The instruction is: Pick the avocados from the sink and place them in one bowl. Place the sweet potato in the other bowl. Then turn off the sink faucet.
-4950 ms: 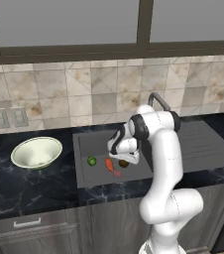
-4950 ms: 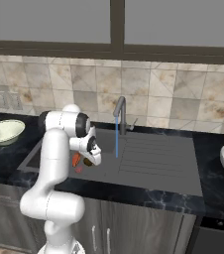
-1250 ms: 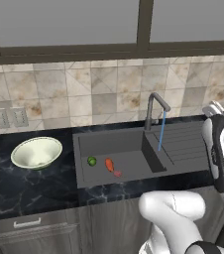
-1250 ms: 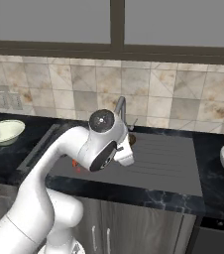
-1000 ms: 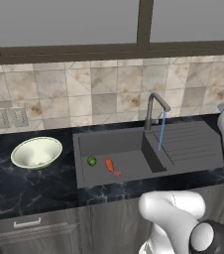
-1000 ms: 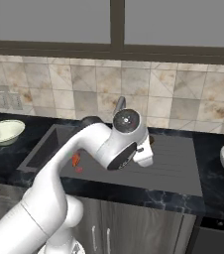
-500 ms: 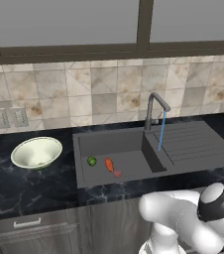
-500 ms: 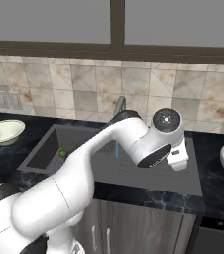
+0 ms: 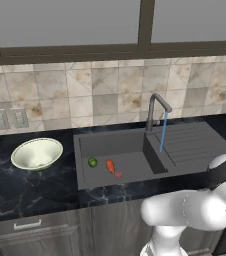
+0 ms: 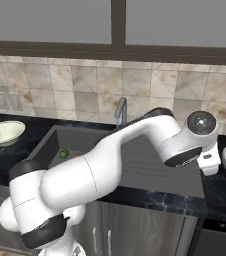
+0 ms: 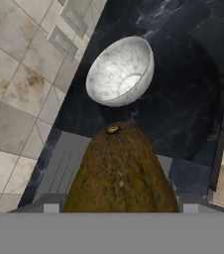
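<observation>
Black marbled counter [image 9: 30, 187] ran under a tiled wall and a wide window, and our white arm [image 10: 135, 145] reached across it toward the right end of the kitchen. Set into that counter, the dark grey sink [image 9: 122, 147] lay with its ridged drainboard wing on the right, and the faucet [image 9: 155, 107] stood at its back edge with a thin blue stream running from the spout.

We saw two bowls well apart. A pale cream-green bowl [image 9: 36, 153] sat left of the sink, and a grey-white bowl [image 11: 120, 71] rested on open counter past the drainboard, near the wall tiles.

Our gripper [image 10: 209, 164] hung above the counter between the drainboard edge and that grey-white bowl. In the hand view a dark olive-brown avocado [image 11: 120, 171] sat between the finger tips, its stem end pointing toward the bowl, so we took the jaws to be closed about halfway around it. Bare dark counter separated fruit and bowl.

Down in the basin, the bright green lime [image 9: 92, 162] lay just beside the sweet potato [image 9: 110, 166], left of it. A tiny red spot [image 9: 118, 175] marked the basin floor nearby.
</observation>
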